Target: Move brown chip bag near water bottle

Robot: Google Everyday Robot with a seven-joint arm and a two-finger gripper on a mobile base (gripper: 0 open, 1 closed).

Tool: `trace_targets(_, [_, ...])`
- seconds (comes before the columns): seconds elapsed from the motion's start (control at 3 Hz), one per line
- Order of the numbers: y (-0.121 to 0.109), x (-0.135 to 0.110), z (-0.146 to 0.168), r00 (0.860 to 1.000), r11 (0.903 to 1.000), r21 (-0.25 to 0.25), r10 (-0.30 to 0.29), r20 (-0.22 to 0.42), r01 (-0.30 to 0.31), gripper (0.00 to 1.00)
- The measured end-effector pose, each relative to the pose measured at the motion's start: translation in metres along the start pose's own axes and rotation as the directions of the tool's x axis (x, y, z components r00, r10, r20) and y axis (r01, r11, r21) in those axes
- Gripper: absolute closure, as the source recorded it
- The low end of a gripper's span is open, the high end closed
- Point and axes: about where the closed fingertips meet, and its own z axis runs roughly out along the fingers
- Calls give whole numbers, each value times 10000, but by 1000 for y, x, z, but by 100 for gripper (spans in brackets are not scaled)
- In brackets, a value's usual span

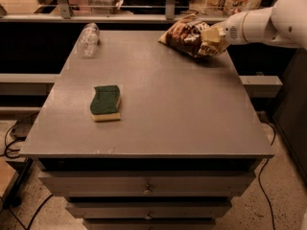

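The brown chip bag (184, 35) juts out leftward from the pincer (212, 36), which is clenched on the bag's cream end. I judge the bag light, soft and crinkly, with slippery film and brittle contents, so a pinch at that flat end suits better than squeezing the belly. The water bottle (88, 40) lies well off to the pincer's left on the tabletop (168, 104), the sponge (106, 102) left and nearer.
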Motion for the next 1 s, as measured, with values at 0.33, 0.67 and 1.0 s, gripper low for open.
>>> trace_targets(0.33, [14,-26,1,9978,9980,-345,-519,419,533,100])
trace_targets(0.67, [39,-41,18,9951,9902,-1152,-718,674,792,100])
trace_targets(1.0, [75,-64,38,9908,9714,-2145,-800,1095,1021,100])
